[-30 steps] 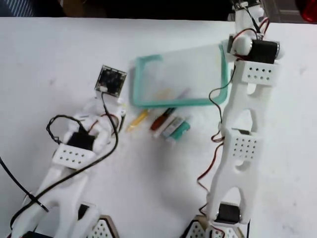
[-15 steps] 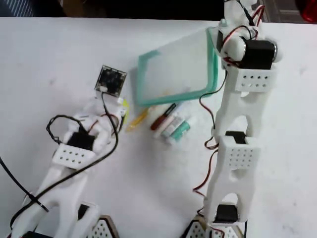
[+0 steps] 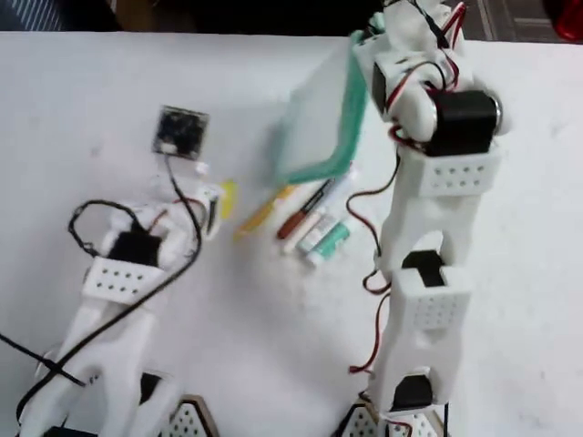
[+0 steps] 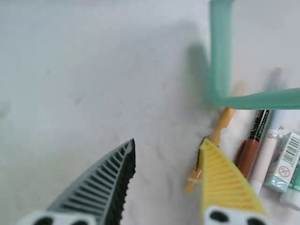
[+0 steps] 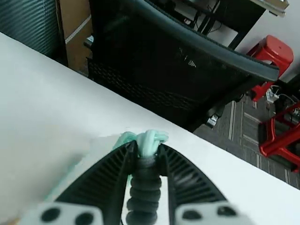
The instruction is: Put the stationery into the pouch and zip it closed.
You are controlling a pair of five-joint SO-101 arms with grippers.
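My right gripper (image 3: 369, 43) (image 5: 146, 148) is shut on the teal rim of the translucent pouch (image 3: 321, 114) (image 5: 149, 138), which hangs tilted on edge above the table near its far side. The pouch's teal border (image 4: 220, 51) also hangs in the left wrist view. Below it on the table lie an orange pen (image 3: 260, 213) (image 4: 220, 133), a brown pen (image 3: 303, 212) (image 4: 249, 150), a white marker (image 3: 314, 223) (image 4: 265, 161) and small teal-and-white items (image 3: 325, 240) (image 4: 286, 166). My left gripper (image 3: 216, 202) (image 4: 168, 143) is open just left of the orange pen, low over the table.
The white table (image 3: 109, 82) has bare surface on the left and in front of the pens. Its far edge (image 5: 197, 136) lies behind the pouch, with a black chair (image 5: 178, 56) and a red stool (image 5: 276, 56) beyond. Black cable (image 3: 91, 228) loops over the left arm.
The right arm has lifted the pouch off the table and swung it up on edge toward the far side. The left arm shifted a little left.
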